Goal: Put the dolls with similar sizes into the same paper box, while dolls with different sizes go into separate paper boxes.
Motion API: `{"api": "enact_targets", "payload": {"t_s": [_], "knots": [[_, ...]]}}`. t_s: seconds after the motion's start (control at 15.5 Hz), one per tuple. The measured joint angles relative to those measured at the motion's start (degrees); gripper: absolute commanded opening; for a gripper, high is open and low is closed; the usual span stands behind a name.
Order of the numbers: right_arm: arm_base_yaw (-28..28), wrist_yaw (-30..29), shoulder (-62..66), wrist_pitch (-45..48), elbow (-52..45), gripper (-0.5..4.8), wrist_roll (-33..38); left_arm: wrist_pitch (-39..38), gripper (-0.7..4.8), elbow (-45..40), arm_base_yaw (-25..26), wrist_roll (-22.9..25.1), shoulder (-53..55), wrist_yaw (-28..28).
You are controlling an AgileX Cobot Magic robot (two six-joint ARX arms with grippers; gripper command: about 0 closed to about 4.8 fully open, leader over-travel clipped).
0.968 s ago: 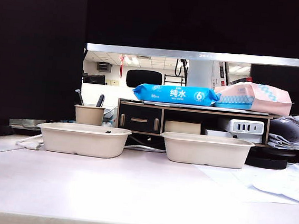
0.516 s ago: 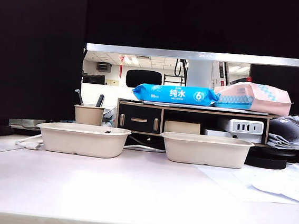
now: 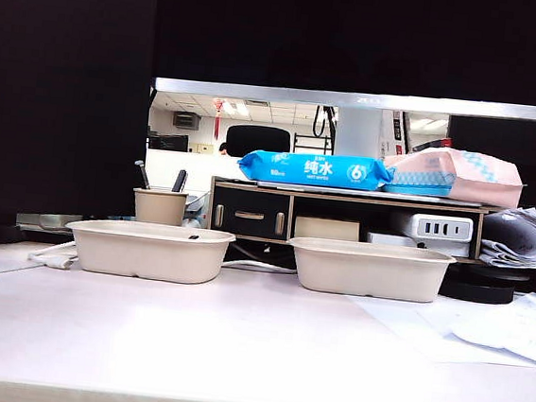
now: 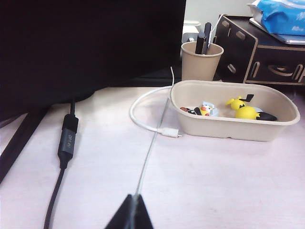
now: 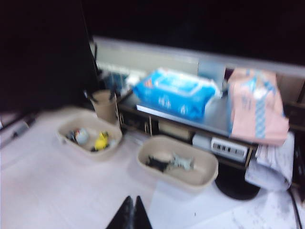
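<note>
Two beige paper boxes stand side by side on the table, the left one [image 3: 149, 251] and the right one [image 3: 368, 270]. From the exterior view the dolls inside them are hidden and no gripper shows. The left box [image 4: 228, 130] holds the yellow-and-black doll [image 4: 247, 110] and the pale-blue doll [image 4: 207, 109]. The right box [image 5: 190, 181] holds the black cat [image 5: 156, 163] and the grey striped doll [image 5: 182, 162]. My left gripper [image 4: 135, 212] hovers shut and empty short of the left box. My right gripper [image 5: 132, 214] is shut and empty, high above the table before both boxes.
A beige cup with pens [image 3: 159, 206] stands behind the left box. A wooden shelf [image 3: 342, 218] carries a blue wipes pack [image 3: 314, 168] and a pink pack [image 3: 456, 174]. A white cable [image 4: 143, 119] and a black cable [image 4: 66, 143] lie left of the box. Papers [image 3: 503, 328] lie at right.
</note>
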Motion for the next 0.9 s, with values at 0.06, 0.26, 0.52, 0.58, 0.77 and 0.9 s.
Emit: {"api": "enact_targets", "payload": {"t_s": [0.06,0.26,0.52,0.58,0.77,0.9], "knots": [[0.00,0.00,-1.27,-0.04,0.00,-0.05,0.00,0.00,-0.05,0.00,0.00,0.00,0.00,-0.02],[-1.92,1.68,-8.59,-0.52,0.02,-0.05,-8.00,0.00,-0.05,0.00,0.00,0.00,0.00,-0.02],[-2.38,12.50,-15.39,2.05,-2.34,-0.05,-11.96,0.00,-0.05,0.00,0.00,0.00,0.00,0.00],[-3.76,17.33,-15.69,5.84,-6.25,-0.05,-12.28,0.00,-0.05,0.00,0.00,0.00,0.00,-0.02],[-17.42,23.91,-15.61,28.00,-29.11,-0.05,-12.70,0.00,-0.05,0.00,0.00,0.00,0.00,0.00],[-25.59,13.38,-14.73,40.15,-39.58,-0.05,-11.63,-0.02,-0.05,0.00,0.00,0.00,0.00,0.00]]}}
